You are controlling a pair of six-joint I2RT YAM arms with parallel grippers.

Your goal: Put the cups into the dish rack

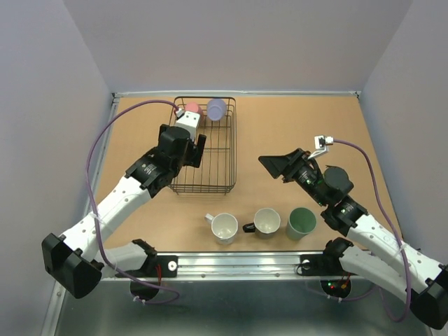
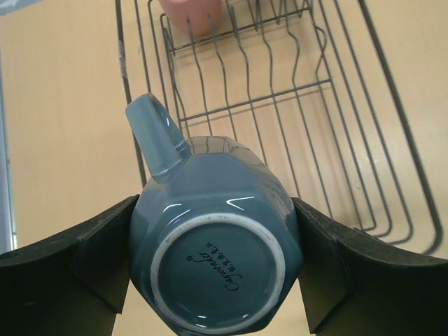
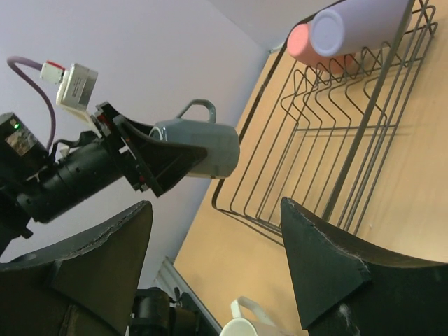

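The left gripper (image 2: 217, 234) is clamping a blue-grey mug (image 2: 210, 189) base-first between widely spread fingers (image 2: 84, 269), its handle pointing beyond the fingertips, over the dish rack (image 1: 234, 147)'s near corner. A pink mug (image 2: 192, 14) is lying farther ahead inside. The right gripper (image 3: 217, 210) is hanging wide open, gripping nothing

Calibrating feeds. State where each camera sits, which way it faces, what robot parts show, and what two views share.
Top external: above, behind the arms, looking down on the table, dish rack and both arms.
Left wrist: on the left arm, looking down past the left gripper holding a blue-grey cup by the rack.
Right wrist: on the right arm, facing left through the open right gripper toward the rack.
Shared: both wrist views show the blue-grey cup and pink cup.
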